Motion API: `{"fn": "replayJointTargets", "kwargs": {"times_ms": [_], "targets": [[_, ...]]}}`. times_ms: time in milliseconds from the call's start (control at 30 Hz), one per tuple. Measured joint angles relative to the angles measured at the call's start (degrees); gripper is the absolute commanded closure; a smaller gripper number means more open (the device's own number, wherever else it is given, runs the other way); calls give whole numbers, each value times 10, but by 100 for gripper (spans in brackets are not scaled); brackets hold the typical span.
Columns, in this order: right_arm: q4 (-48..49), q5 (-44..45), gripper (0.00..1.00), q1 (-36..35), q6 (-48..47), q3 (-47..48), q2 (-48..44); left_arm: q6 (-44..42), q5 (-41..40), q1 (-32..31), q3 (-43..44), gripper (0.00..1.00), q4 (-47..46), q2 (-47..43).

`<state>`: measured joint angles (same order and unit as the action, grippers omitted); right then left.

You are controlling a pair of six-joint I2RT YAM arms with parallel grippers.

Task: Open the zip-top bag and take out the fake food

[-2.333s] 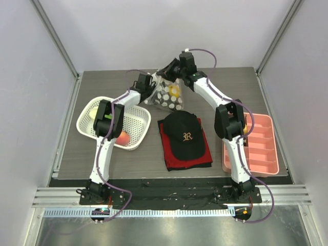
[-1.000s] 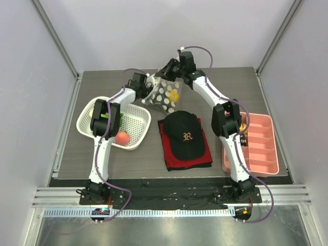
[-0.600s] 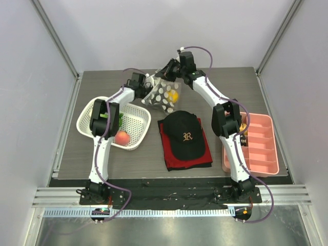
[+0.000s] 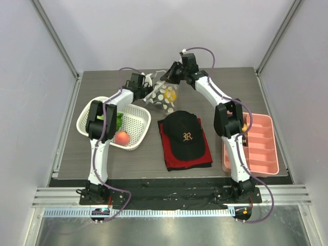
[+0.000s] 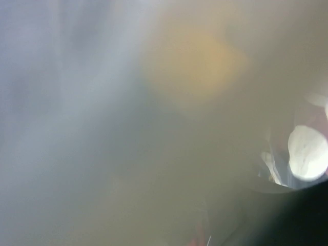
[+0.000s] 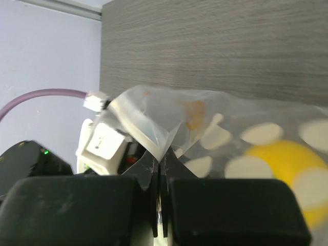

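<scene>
two grippers meet at the zip-top bag [image 4: 163,97], which sits at the far middle of the table [image 4: 230,82], just beyond the black cap [image 4: 185,134]. my right gripper [image 6: 159,165] is closed almost flat, with a folded peak of the bag's film pinched between the fingers [image 6: 92,205]. my left gripper [image 4: 148,84] is at the bag's opposite edge. its wrist view is a blur of film pressed against the lens, so i cannot tell whether it grips anything.

i judge the bag to be very light, limp and slick. it has no stiffness of its own and sags wherever it isn't held. the only real weight is the yellow-orange citrus [image 6: 279,159] inside, which pulls the pouch downward and tugs at my pinch. a thin fold like mine could slide out, so the better hold is on the thicker lip along the zip strip, one gripper per side, pulling apart evenly.

the bag is clear plastic printed with white polka dots, crumpled and creased, with the wood grain of the table showing through it. the citrus glows yellow behind the dots. the red-pink peach [image 4: 122,137] and a leafy green piece [image 4: 118,121] lie in the white mesh basket [image 4: 82,123] to the left. i see no dark brown ball.
</scene>
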<state>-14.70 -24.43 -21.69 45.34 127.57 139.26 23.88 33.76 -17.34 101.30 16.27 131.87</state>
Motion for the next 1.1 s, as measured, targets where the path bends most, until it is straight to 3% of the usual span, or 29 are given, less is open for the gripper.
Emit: {"fn": "replayJointTargets", "kwargs": {"times_ms": [133, 367, 633, 833, 1000, 1100], "targets": [[-40, 22, 99, -1, -9, -30, -41, 7, -32, 1, -63, 100, -40, -51], [-86, 63, 99, -11, -52, -14, -89, 29, -114, -15, -99, 100, -90, -112], [-110, 60, 99, -24, -153, -5, -95, 176, -185, -15, 73, 100, 10, -58], [-130, 52, 98, -29, -232, -6, -100, 327, -184, -5, 100, 100, 31, -38], [-142, 50, 98, -34, -273, -4, -103, 403, -179, -5, 128, 100, 49, -20], [-151, 48, 98, -34, -288, 8, -103, 432, -144, -5, 117, 100, 0, -20]]}}
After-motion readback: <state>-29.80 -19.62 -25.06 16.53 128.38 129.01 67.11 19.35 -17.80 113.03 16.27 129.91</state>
